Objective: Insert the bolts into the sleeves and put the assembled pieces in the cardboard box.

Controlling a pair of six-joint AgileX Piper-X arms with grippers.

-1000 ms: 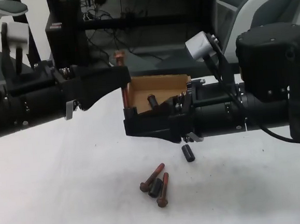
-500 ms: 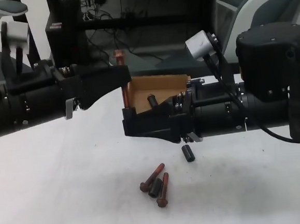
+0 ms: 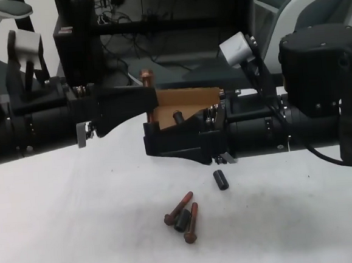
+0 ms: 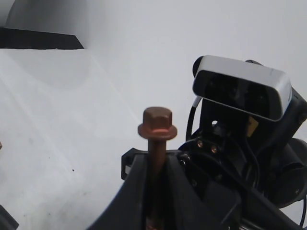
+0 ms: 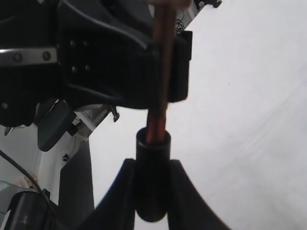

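Left gripper: we see the left gripper [image 4: 154, 168] clamped on a copper-coloured metal bolt with a flanged hex head [image 4: 157, 123]. Its two black fingers [image 4: 136, 191] press against either side of the shank, and the head stands clear of the fingertips.

Right gripper: the right gripper [image 5: 152, 165] is closed around a short black cylindrical sleeve [image 5: 152, 191]. The sleeve is gripped between the two fingers [image 5: 120, 196], with its open end facing the bolt.

Bolt and sleeve: in the right wrist view the free end of the shank sits in the mouth of the sleeve. We cannot tell how deep it goes.

Where they meet: in the high view the left gripper [image 3: 149, 100] is just above the right gripper [image 3: 152, 133]. The bolt [image 3: 147, 79] stands upright between them, over the bench and just in front of the box.

Cardboard box: the open brown cardboard box [image 3: 191, 97] lies behind the two grippers, partly hidden by the right arm. We make out one dark piece [image 3: 178, 116] inside it.

Loose parts: nearer the camera, a second black sleeve [image 3: 220, 180] lies alone on the bench. Close by are two rust-red bolts [image 3: 179, 207] [image 3: 191, 223], with a third black sleeve [image 3: 182, 220] between them, touching both.

Bench: a white bench top [image 3: 79, 224] carries everything.
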